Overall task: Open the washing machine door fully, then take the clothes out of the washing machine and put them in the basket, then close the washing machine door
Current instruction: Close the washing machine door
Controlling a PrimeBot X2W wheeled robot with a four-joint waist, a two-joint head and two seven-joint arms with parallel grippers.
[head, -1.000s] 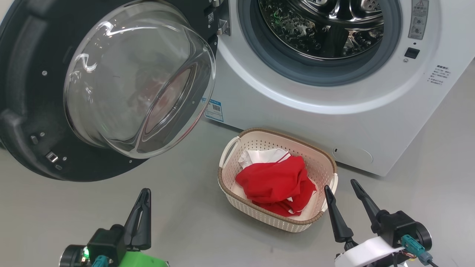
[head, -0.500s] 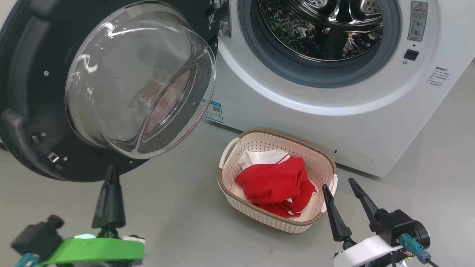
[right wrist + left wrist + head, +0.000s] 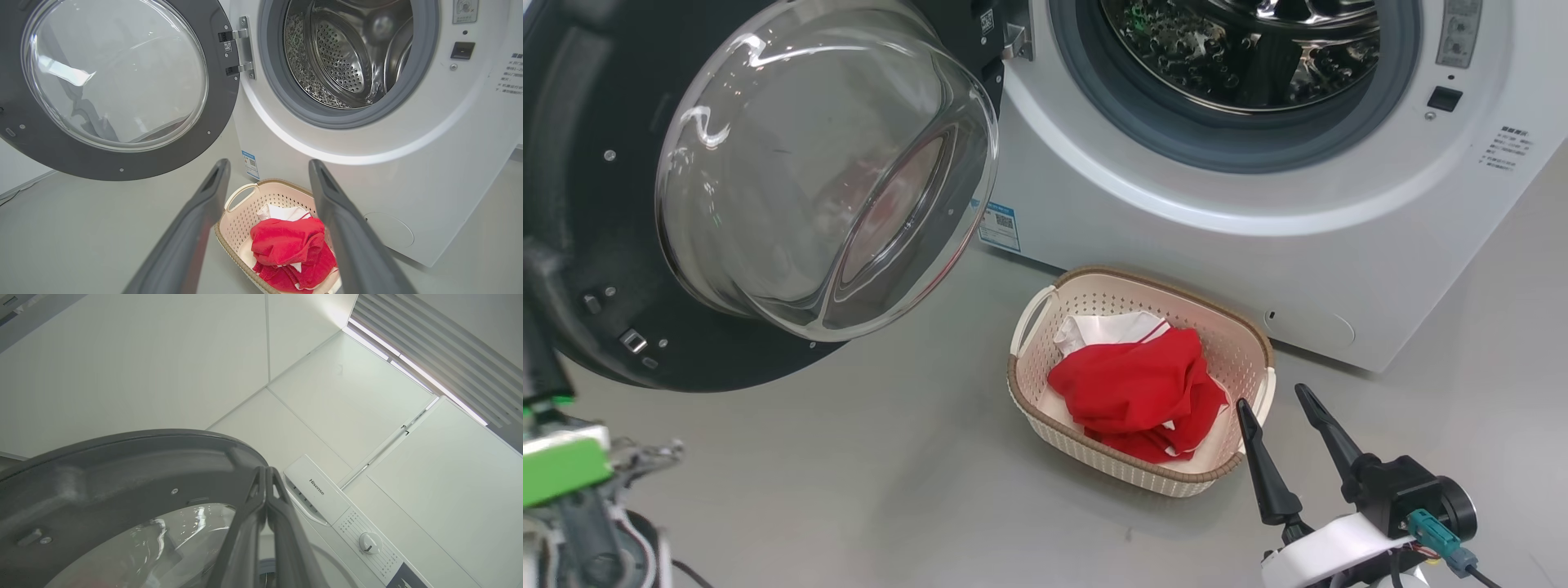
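Our clothes (image 3: 1135,384) lie in the basket (image 3: 1160,282) on the floor, right of the open washing machine door (image 3: 572,163), so closing comes next. Our left gripper (image 3: 265,473), fingers pressed together and empty, is at the door's rim. We should push steadily from its far-left edge toward the washing machine (image 3: 1176,229). Our right gripper (image 3: 1274,402) hovers near the basket, spread and empty.

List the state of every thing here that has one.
washing machine door, wide open
drum, no clothes visible inside
clothes, heaped in the basket
basket, upright on the floor, holding clothes
left gripper, shut, empty, near the door
right gripper, open, empty
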